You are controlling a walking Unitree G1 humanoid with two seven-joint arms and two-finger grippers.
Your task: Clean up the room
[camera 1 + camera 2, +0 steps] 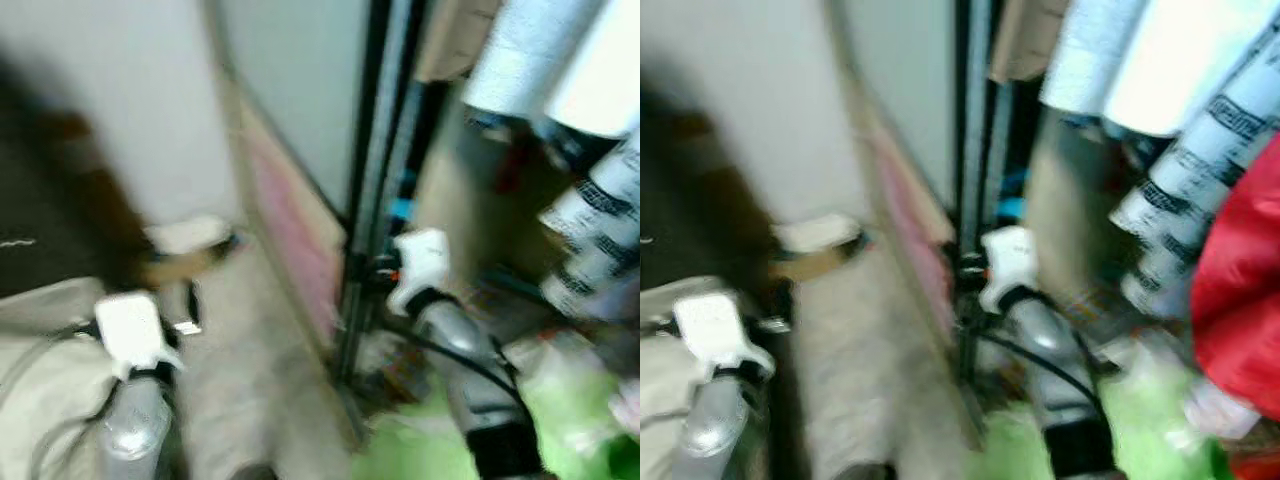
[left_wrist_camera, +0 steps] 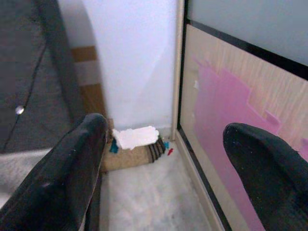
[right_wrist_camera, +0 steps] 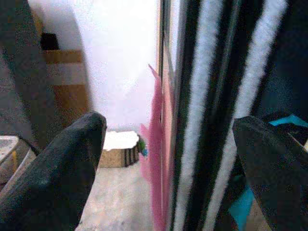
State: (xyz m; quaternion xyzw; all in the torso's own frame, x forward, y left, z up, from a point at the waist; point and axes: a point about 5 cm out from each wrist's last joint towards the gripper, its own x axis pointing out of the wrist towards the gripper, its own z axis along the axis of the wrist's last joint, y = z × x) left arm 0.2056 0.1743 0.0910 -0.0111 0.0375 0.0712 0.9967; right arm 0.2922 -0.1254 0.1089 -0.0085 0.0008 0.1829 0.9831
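Observation:
The head views are blurred. My left gripper [image 2: 166, 130] is open and holds nothing; it faces a small tan box with a white top [image 2: 134, 144] at the foot of the white wall. The box also lies on the pale floor ahead [image 1: 185, 245]. My right gripper [image 3: 171, 125] is open too, held close to the black-framed edges of the sliding closet doors. My left arm's white wrist [image 1: 130, 330] is low on the left, and the right arm's wrist [image 1: 420, 265] is beside the door edges.
A wood panel with a pink patch [image 2: 231, 125] leans along the narrow floor strip. White rolls [image 1: 520, 50] and labelled tubes fill the closet at right, with red cloth [image 1: 1240, 300] and something bright green [image 1: 420, 440] below. Beige fabric [image 1: 40, 380] lies at left.

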